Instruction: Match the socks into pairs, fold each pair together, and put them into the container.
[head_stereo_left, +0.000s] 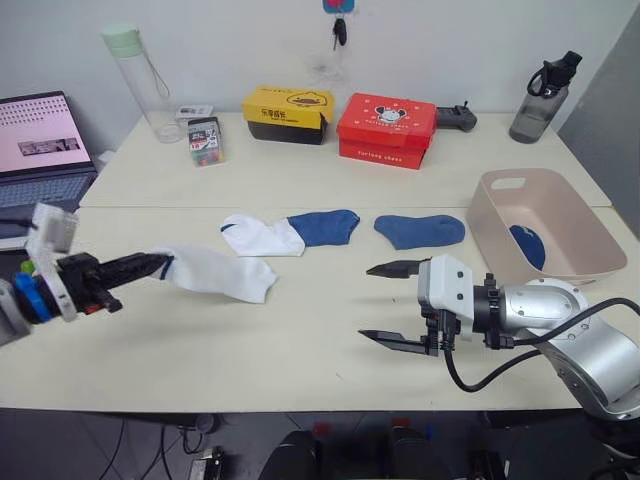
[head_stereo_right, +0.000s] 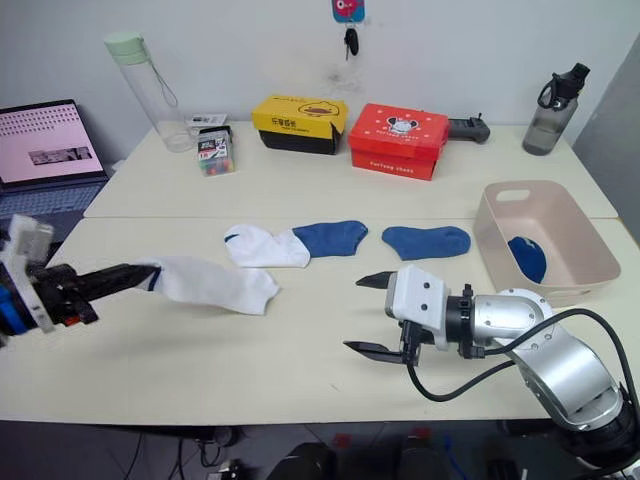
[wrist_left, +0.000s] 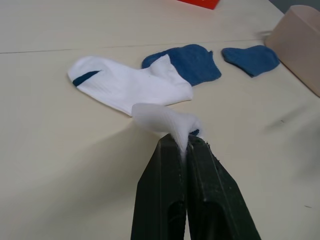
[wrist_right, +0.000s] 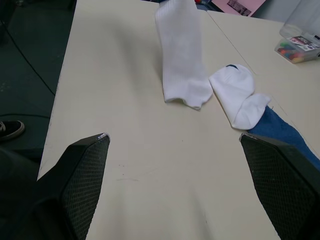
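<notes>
Now pairing whites: left gripper pinches one white sock at its toe, other white sock just beyond overlapping a blue sock, right gripper spread idle, container far right; next lay held sock onto its mate

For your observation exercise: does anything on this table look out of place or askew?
One white sock lies overlapping a medium blue sock, a mismatch. The left gripper holds the other white sock by one end, the rest trailing on the table.
</notes>
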